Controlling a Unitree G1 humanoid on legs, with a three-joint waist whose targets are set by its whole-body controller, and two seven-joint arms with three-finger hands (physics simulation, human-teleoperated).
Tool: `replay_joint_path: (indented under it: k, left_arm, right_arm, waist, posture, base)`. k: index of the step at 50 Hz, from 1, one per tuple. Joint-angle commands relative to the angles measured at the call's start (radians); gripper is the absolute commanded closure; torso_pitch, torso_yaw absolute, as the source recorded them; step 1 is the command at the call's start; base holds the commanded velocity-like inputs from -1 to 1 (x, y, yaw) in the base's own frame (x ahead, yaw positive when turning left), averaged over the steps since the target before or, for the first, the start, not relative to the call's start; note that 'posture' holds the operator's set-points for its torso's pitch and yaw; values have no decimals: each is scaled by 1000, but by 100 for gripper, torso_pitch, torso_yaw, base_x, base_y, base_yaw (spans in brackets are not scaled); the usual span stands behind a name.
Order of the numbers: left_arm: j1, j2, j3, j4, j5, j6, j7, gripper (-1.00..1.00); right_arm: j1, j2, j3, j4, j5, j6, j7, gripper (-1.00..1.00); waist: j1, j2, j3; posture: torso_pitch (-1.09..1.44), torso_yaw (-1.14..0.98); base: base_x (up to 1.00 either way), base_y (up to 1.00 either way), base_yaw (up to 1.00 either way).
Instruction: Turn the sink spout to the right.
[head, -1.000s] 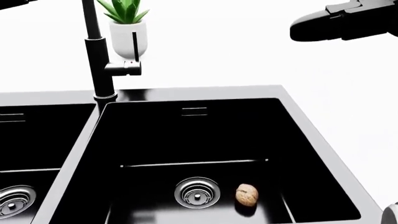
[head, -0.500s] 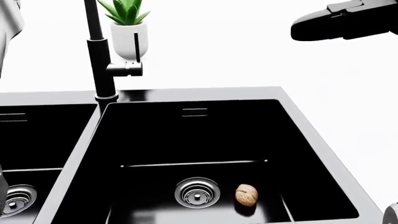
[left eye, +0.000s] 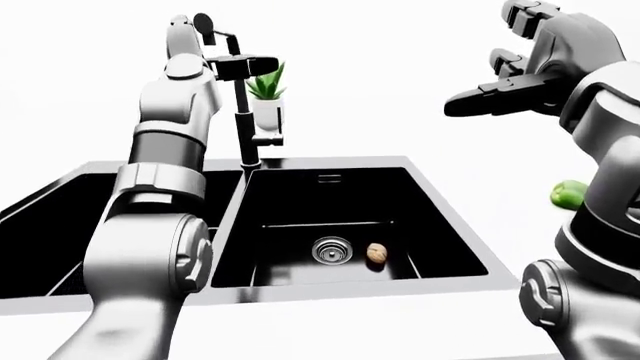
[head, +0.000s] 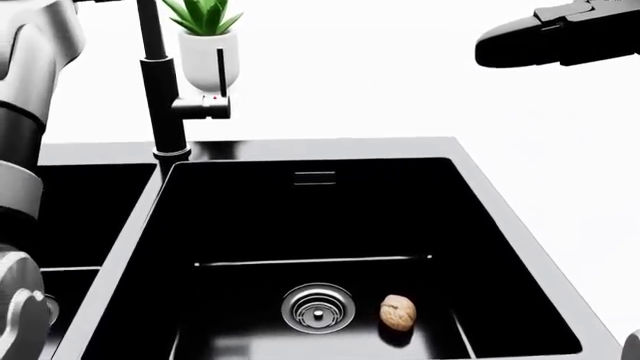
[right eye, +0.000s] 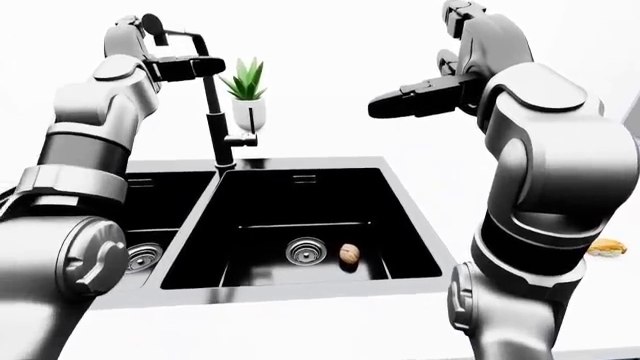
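The black sink faucet (head: 163, 97) stands on the rim between the two basins, its side handle (head: 205, 106) pointing right. In the left-eye view its spout (left eye: 205, 22) arcs up and over to the left. My left hand (left eye: 250, 66) is raised high, with its black fingers stretched flat across the upper faucet neck, not curled round it. My right hand (left eye: 490, 97) hangs open and empty in the air at the upper right, far from the faucet.
The black double sink (head: 330, 148) has a drain (head: 318, 306) and a brown nut-like lump (head: 398, 312) in the right basin. A potted plant (head: 207, 52) stands just beyond the faucet. A green object (left eye: 568, 193) lies on the white counter at right.
My left arm has risen into the head view at the left edge and reached the faucet neck. The faucet and my right hand have barely moved.
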Motion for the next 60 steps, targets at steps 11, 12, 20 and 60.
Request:
replay_joint_path:
  k: [11,12,20,60]
  left_arm:
    - [-45,-12,-7,-67,3,-4,6,-100]
    - [-41,-15,-8,-71,4,-4,7,-100]
    - [-31,-38,-16,-101,5,16,12,-100]
    - [14,-183,-66,-265,30,111,59,-100]
  right_arm:
    - [-32,-18,-11,-23,-1,-16,-4,-100]
    - [-31,-19,-11,-23,0,-16,-4,-100]
    - [-35,-20,-11,-28,1,-8,-5,-100]
    - [-21,-49,-33,-72,24,26,-9,-100]
  waist:
    - [-1,-1,-13]
    - [-1,-1,-12]
    - [0,-2,-12]
    - [0,-13,-12]
  posture:
    - [-46,0]
    - [-46,0]
    - [-46,0]
    - [-46,0]
  base:
    - [0,0,0]
    - [0,0,0]
    - [0,0,0]
    - [0,0,0]
